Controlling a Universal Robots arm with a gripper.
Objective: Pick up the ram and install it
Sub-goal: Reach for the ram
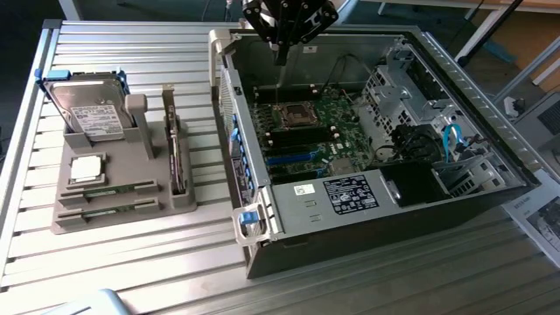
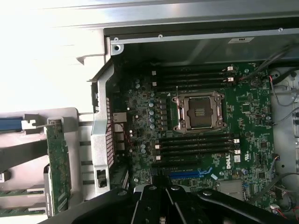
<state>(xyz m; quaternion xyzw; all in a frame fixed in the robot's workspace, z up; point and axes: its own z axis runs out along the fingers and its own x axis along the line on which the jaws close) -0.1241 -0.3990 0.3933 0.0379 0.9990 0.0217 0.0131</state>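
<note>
A robot arm's pincer (image 1: 280, 58) hangs over the rim of an open computer case (image 1: 298, 252) on a slatted metal table (image 1: 131, 275). Its fingers are pressed together into one dark narrow tip and grip nothing that can be seen. Below the pincer lies the green motherboard (image 1: 328, 128), with the processor socket (image 1: 296, 117) under its tip. The task's parts sit well apart from the pincer, outside the case toward the exterior view's left. A ram stick (image 1: 112, 190) lies flat in a slot of a grey holder (image 1: 88, 226), and a second ram stick (image 1: 107, 210) lies in the next slot, farther still from the pincer. The same holder carries an upright hard drive (image 1: 92, 111), a square silver processor chip (image 1: 86, 168) and an expansion card (image 1: 178, 157) set on edge. The card is the piece nearest the pincer.

From the wrist, the black body of the pincer (image 2: 162, 205) looks straight down on the motherboard (image 2: 252, 107). The processor socket (image 2: 198, 111) lies beneath it, flanked by rows of dark memory slots (image 2: 194, 74), with a blue slot (image 2: 189, 173) closest to the pincer. Beyond the case's perforated wall (image 2: 105, 140), the expansion card (image 2: 58, 163) stands in the holder. Past it lies a thin green strip of a ram stick (image 2: 18, 191).
</note>
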